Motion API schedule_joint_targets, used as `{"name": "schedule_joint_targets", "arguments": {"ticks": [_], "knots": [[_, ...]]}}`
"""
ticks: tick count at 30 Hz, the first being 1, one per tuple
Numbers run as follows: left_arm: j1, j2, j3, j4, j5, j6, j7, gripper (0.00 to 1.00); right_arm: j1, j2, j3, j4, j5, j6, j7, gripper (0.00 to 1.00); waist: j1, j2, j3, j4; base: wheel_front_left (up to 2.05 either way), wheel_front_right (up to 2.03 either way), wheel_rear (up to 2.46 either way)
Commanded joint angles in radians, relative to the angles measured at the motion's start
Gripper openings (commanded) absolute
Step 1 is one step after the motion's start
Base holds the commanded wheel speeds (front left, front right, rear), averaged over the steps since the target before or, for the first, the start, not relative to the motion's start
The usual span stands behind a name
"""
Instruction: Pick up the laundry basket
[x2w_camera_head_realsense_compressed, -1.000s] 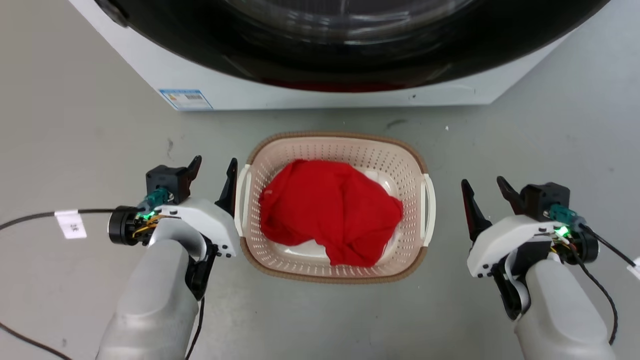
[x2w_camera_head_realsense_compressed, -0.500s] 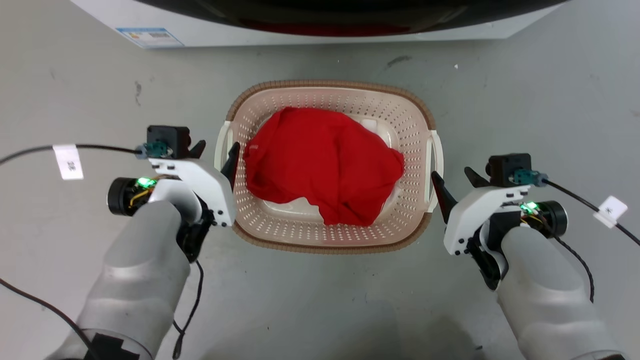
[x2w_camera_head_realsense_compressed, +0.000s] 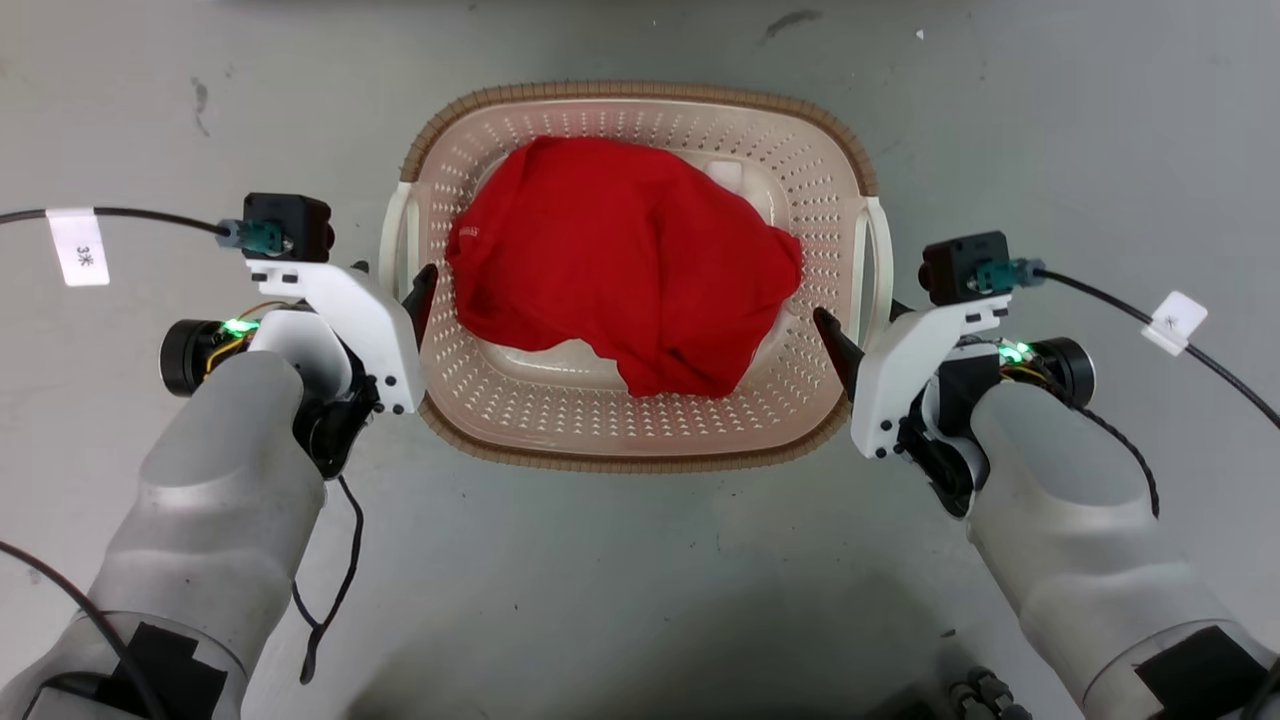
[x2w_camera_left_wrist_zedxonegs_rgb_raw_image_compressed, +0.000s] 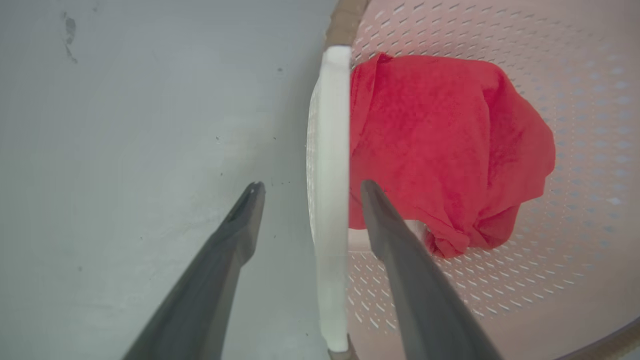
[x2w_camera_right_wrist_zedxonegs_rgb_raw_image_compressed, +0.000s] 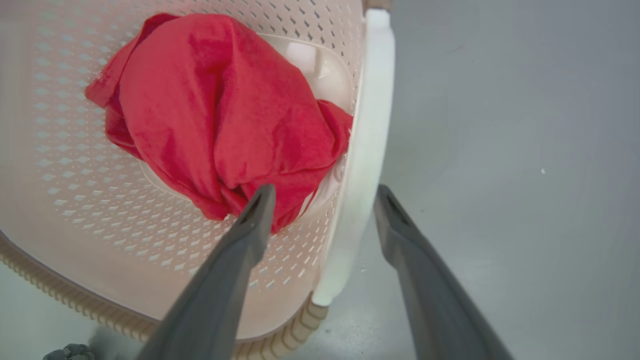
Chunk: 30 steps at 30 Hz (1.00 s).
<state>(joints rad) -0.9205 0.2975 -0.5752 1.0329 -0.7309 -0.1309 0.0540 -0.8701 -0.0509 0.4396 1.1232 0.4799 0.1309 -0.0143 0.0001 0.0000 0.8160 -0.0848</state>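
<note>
The laundry basket (x2w_camera_head_realsense_compressed: 640, 92), cream-pink with perforated walls and a brown woven-look rim, stands on the grey floor with a red cloth (x2w_camera_head_realsense_compressed: 620, 250) heaped inside. My left gripper (x2w_camera_head_realsense_compressed: 395, 272) is open astride the white left handle (x2w_camera_left_wrist_zedxonegs_rgb_raw_image_compressed: 330, 150), one finger inside the basket wall (x2w_camera_left_wrist_zedxonegs_rgb_raw_image_compressed: 500, 30) and one outside. My right gripper (x2w_camera_head_realsense_compressed: 858, 312) is open astride the white right handle (x2w_camera_right_wrist_zedxonegs_rgb_raw_image_compressed: 367, 140) in the same way, its inner finger inside the basket wall. Neither pair of fingers presses on its handle; gaps show on both sides in the wrist views.
Bare grey floor (x2w_camera_head_realsense_compressed: 640, 580) surrounds the basket. Black cables with white tags (x2w_camera_head_realsense_compressed: 78, 248) (x2w_camera_head_realsense_compressed: 1175, 322) trail from both wrists. A small dark object (x2w_camera_head_realsense_compressed: 980, 690) lies at the bottom right edge.
The head camera has tilted down, so the washer has left the picture. Both grippers have moved down until each straddles a handle, still open.
</note>
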Motion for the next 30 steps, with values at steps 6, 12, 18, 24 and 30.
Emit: {"name": "schedule_joint_targets", "arguments": {"ticks": [6,12,18,24,30], "knots": [[-0.045,0.013,-0.051,0.015,-0.042,0.001,0.017,1.00,-0.057,0.001,0.073,0.020,0.063,0.000,0.024,1.00,-0.0001,0.0000,0.033,-0.005,0.00,0.00,0.00],[-0.074,0.014,-0.094,0.030,-0.085,0.001,0.034,1.00,-0.087,0.001,0.133,0.037,0.114,0.000,0.054,1.00,-0.0001,0.0000,0.049,-0.007,0.00,0.00,0.00],[-0.094,0.007,-0.133,0.027,-0.139,0.001,0.060,0.00,-0.106,0.004,0.175,0.050,0.183,0.001,0.113,0.00,-0.0001,0.0000,0.060,-0.007,0.00,0.00,0.00],[-0.093,-0.013,-0.162,0.033,-0.195,0.000,0.064,0.00,-0.110,0.008,0.218,0.062,0.219,0.004,0.118,0.00,-0.0001,0.0000,0.051,-0.004,0.00,0.00,0.00],[-0.071,-0.044,-0.207,0.040,-0.268,-0.004,0.110,0.00,-0.099,0.011,0.256,0.080,0.274,0.006,0.168,0.00,-0.0001,0.0000,-0.023,0.010,0.00,0.00,0.00]]}}
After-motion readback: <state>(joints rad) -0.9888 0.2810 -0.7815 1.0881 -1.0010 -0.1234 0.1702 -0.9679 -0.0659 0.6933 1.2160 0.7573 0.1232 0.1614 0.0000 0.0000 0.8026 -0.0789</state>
